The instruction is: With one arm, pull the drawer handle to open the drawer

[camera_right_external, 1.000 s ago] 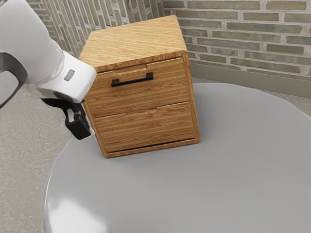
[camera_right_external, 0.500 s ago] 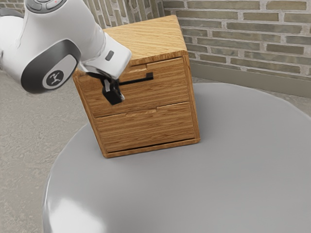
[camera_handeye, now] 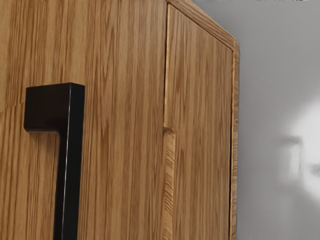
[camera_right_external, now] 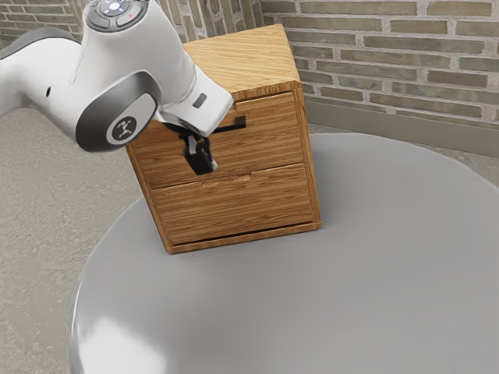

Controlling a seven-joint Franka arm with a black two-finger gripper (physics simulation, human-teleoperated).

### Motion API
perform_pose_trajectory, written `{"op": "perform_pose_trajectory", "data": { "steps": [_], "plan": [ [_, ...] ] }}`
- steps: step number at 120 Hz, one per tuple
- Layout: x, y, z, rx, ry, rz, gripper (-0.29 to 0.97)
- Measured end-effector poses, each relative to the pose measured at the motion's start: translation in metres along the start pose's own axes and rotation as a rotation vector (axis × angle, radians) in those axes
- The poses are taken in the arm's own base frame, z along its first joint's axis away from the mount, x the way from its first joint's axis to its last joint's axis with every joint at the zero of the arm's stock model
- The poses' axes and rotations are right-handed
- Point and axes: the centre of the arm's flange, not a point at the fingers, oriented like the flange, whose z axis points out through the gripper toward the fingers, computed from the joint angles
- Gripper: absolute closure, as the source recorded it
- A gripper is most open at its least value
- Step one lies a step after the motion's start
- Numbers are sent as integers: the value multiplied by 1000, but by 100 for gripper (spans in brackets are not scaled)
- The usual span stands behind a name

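Claw [camera_right_external: 201, 158] before upper drawer [camera_right_external: 257, 140], below handle [camera_right_external: 234, 123] | grip state unreadable | drawer seemingly shut

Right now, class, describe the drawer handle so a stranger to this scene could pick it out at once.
On the round grey table stands a wooden cabinet with two drawers. On the front of the upper drawer sits a slim black bar handle, the only black fitting on the wood; the lower drawer has none.

The white arm [camera_right_external: 117, 86] is reaching in from the exterior view's upper left, and its black tool [camera_right_external: 202, 160] is hanging below the hand, pointing downward.
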Motion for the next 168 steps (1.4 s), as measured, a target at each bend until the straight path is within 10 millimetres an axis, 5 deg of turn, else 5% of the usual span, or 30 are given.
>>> {"op": "perform_pose_trajectory", "data": {
  "steps": [19,29,60,117,168],
  "plan": [
    [3,1,17,-12,-8,27,0],
    [4,2,25,-23,-10,33,-11],
    [3,8,32,-38,-14,62,0],
    [-28,57,-14,-25,40,113,4],
    [-14,112,-39,-31,82,192,1]
  ]
}}
